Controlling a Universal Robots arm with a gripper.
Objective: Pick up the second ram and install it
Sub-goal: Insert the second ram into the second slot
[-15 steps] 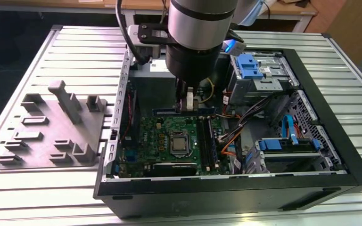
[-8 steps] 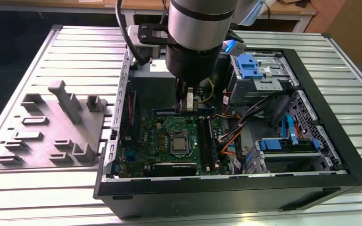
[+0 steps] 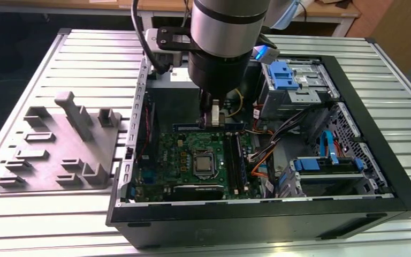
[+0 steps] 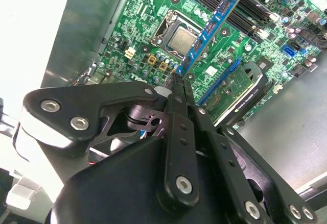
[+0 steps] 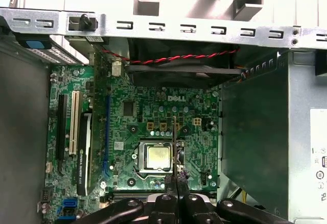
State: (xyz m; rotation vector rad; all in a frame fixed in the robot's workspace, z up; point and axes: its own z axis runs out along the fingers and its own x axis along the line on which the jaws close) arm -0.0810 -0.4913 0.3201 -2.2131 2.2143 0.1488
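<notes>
The black two-fingered gripper [image 4: 176, 81] is clamped on the second ram [image 4: 209, 30] — a long, thin, flat blue circuit strip with black chips along its face. In the second wrist view, its fingertips [image 4: 180, 89] pinch the strip near its middle. From there the strip reaches out over the large green motherboard [image 4: 153, 9], crossing above the square metal processor socket [image 4: 180, 38], with the long black memory slots [image 4: 245, 9] near its far end. In the first wrist view the strip [image 5: 174, 142] shows edge-on as a thin dark line rising from the gripper [image 5: 177, 185] over the socket [image 5: 156, 157], so it appears clear of the board rather than seated. The exterior view puts the gripper [image 3: 213, 120] low inside the open black computer case [image 3: 377, 134], at the far edge of the motherboard [image 3: 184, 155]. The case rests on a ribbed aluminium table [image 3: 84, 48], with the grey moulded plastic tray [image 3: 55, 155] well apart on the exterior view's left. The strip looks very light and stiff but thin, so it probably snaps rather than bends if levered. Its flat faces likely give little friction, and a pinch at one point could let it pivot. The safer hold is on bare board edges — off the chips and the contact row, which are probably the fragile parts.
</notes>
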